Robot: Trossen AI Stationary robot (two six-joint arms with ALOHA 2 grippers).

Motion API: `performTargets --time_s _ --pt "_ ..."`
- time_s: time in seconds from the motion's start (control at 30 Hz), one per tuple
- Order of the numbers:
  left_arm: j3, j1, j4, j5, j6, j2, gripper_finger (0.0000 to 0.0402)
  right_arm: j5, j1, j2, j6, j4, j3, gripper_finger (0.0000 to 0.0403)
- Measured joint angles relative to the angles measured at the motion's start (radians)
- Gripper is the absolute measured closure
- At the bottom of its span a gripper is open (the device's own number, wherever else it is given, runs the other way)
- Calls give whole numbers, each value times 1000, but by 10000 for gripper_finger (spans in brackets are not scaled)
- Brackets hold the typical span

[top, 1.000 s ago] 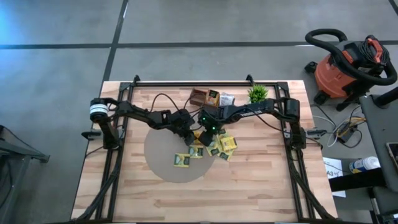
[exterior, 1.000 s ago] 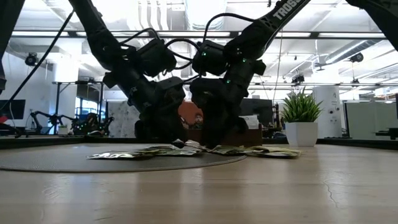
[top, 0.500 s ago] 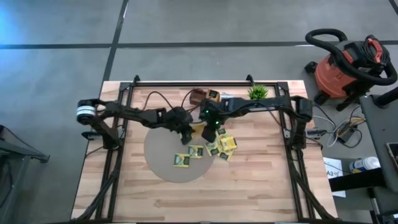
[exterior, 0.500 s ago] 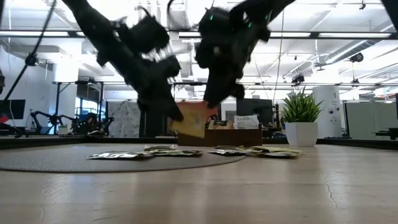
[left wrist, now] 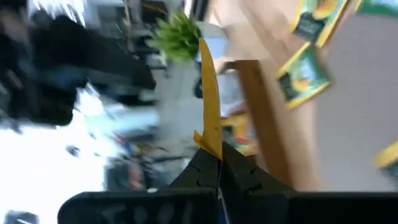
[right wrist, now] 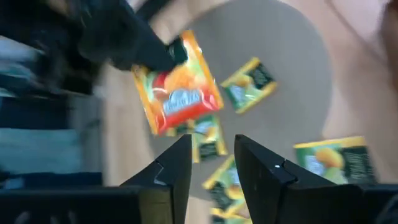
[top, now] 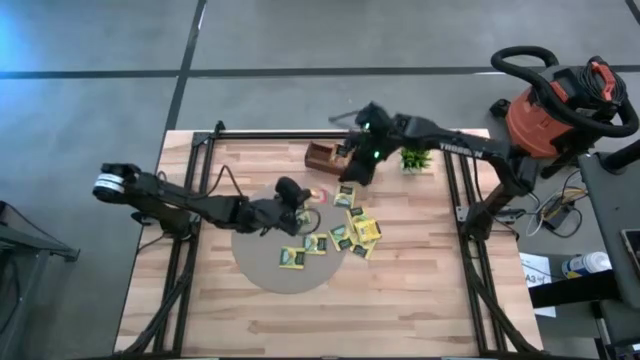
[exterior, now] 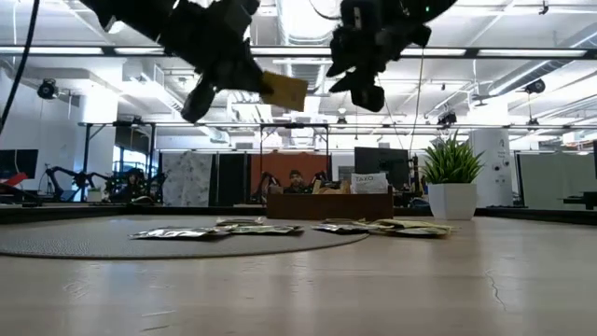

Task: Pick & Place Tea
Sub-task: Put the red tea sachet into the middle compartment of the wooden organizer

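Observation:
My left gripper (top: 300,200) hangs high over the round grey mat (top: 262,268), shut on an orange-red tea sachet (exterior: 283,91). The right wrist view shows that sachet face-on (right wrist: 180,93). Several yellow and green sachets (top: 352,232) lie flat on the mat's right edge and on the wood beside it. One more (top: 345,195) lies nearer the brown wooden tray (top: 322,155). My right gripper (top: 352,172) hangs open and empty, high up next to the tray. My left gripper pinches the orange-red sachet between its two fingers at one edge (left wrist: 211,148). Seen edge-on in the left wrist view, the sachet stands straight out beyond the fingertips. It is lifted clear, high above the mat and the other sachets.
A small green potted plant (top: 415,153) stands at the far edge, right of the tray, which holds a few sachets. The two arms' dark frames run along the table's left and right sides. A red shop vacuum (top: 560,100) stands on the floor beyond the right edge.
Both grippers have risen from the pile of sachets. My left gripper has taken hold of the orange-red sachet and lifted it clear, high above the mat. My right gripper has gone up and toward the far edge, to the tray, with nothing in it.

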Motion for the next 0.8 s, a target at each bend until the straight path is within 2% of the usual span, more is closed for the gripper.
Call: performTargets --time_s 0.17,0.27,0.47,0.63,0.8 --pt "15 11 233 18 335 18 401 -245 -128 23 44 60 1 284" --pt "81 12 236 30 391 26 401 -341 -170 29 91 103 0 284" --pt "191 12 274 103 491 53 401 -461 -179 30 167 132 0 284" --pt "207 8 305 160 566 81 401 -633 -178 30 238 135 0 284" --pt "200 -17 308 175 572 96 401 -715 -180 30 282 137 0 284"
